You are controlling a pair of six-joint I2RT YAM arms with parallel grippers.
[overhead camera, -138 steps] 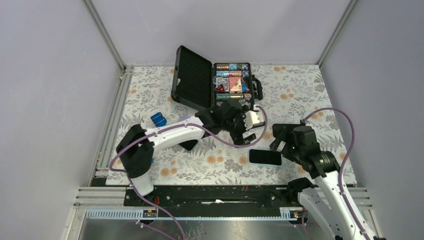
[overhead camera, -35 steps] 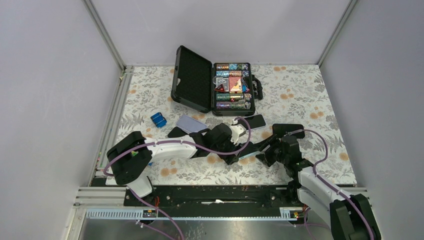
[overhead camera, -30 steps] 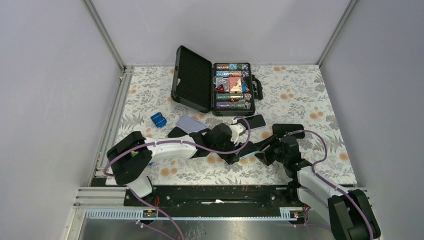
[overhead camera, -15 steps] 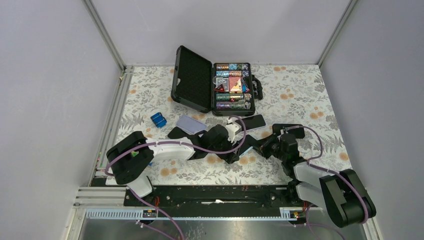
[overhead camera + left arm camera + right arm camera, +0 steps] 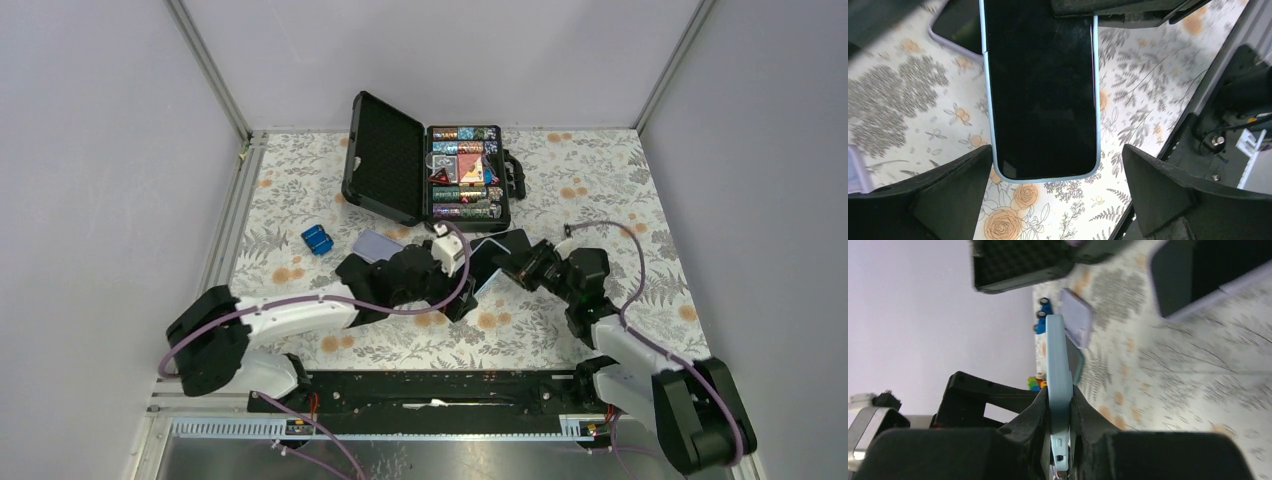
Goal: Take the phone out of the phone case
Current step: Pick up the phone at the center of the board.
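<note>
The phone point(image 5: 1040, 90), its black screen up, sits inside a light blue phone case point(image 5: 989, 105) whose rim frames it all round. My right gripper point(image 5: 1059, 390) is shut on the case, which that view shows edge-on point(image 5: 1057, 355), clamped at one end. The top view has the cased phone point(image 5: 488, 266) raised off the mat between both arms, with the right gripper point(image 5: 522, 266) at its right end. My left gripper point(image 5: 1057, 150) is open wide, one finger on each side of the phone's free end, not touching it.
An open black case point(image 5: 385, 160) of small parts stands at the back. A blue object point(image 5: 317, 239) and a loose lavender case point(image 5: 378, 244) lie behind the left arm. Another dark phone in a lavender case point(image 5: 1208, 275) lies on the floral mat point(image 5: 620, 190).
The right gripper has shut on the cased phone and carried it up and back. The left gripper has stayed wide open, and the left arm has shifted left.
</note>
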